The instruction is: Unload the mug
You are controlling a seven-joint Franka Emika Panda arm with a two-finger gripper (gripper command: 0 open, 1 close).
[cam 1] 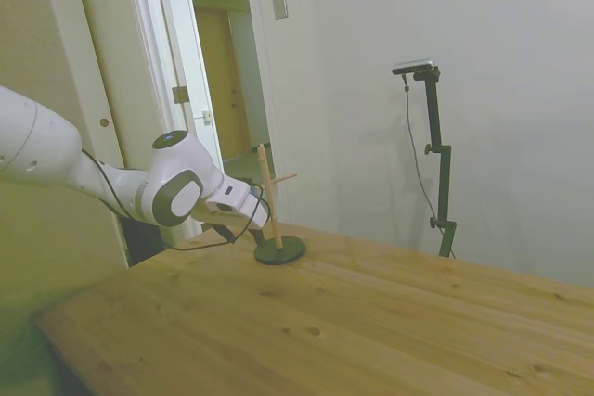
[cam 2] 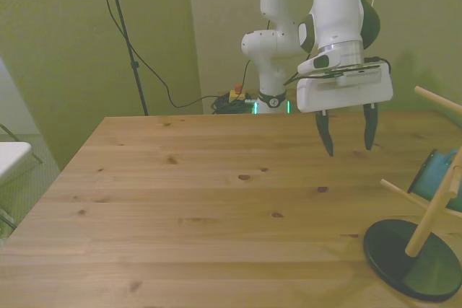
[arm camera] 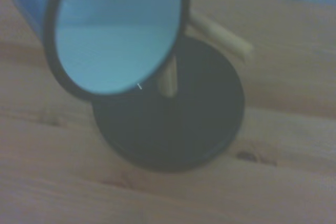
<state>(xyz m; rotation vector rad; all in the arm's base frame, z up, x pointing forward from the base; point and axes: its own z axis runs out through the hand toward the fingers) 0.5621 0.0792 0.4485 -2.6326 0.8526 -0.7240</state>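
Observation:
The teal-blue mug hangs tilted on a peg of the wooden stand at the front view's right edge. The stand's dark round base rests on the table. My gripper hovers open above the table, empty, apart from the mug and toward the front view's left of it. In the wrist view the mug's pale mouth with its dark rim faces the camera, above the dark base. In the side view my hand covers the mug, and only the stand's post, base and a peg show.
The wooden table spreads toward the front view's left. A free peg sticks out high on the stand. A white seat stands off the table at the front view's left. Cables lie behind the far edge.

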